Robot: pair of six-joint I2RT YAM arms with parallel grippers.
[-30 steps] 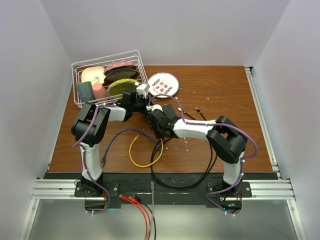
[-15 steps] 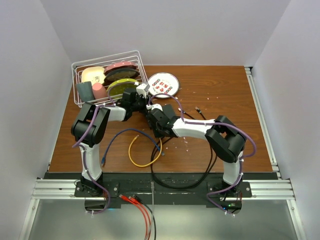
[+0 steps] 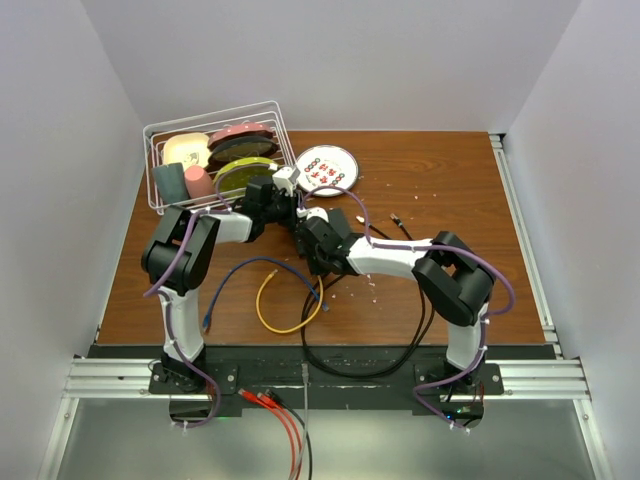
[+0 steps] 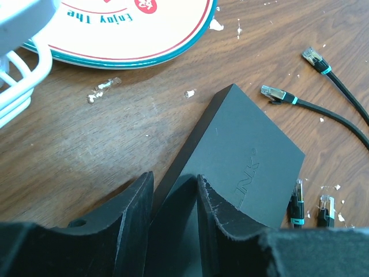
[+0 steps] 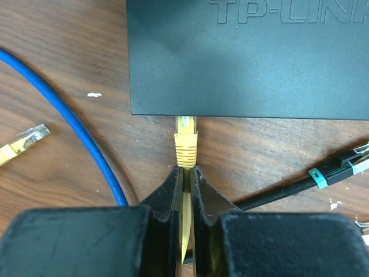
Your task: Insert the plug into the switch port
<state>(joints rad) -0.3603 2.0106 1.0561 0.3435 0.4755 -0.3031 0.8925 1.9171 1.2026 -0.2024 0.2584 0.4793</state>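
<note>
A flat black switch box [image 4: 242, 150] lies on the wooden table. My left gripper [image 4: 173, 190] is shut on the box's near corner, one finger on each side of its edge. In the right wrist view my right gripper [image 5: 186, 173] is shut on the yellow cable just behind the yellow plug [image 5: 185, 144]. The plug's clear tip meets the near edge of the box [image 5: 248, 63]. The switch port itself is hidden below that edge. From above, both grippers [image 3: 290, 213] [image 3: 308, 235] meet mid-table and cover the box.
A white wire basket [image 3: 160, 150] of dishes stands at the back left, with a round plate [image 3: 327, 168] beside it. A blue cable [image 5: 75, 133], a second yellow plug [image 5: 23, 141] and black cables with teal-banded plugs [image 4: 277, 93] lie around the box. The yellow cable loops [image 3: 290, 315] toward the front.
My right gripper has stayed in place, still holding the yellow cable. The left arm and the box have not moved.
</note>
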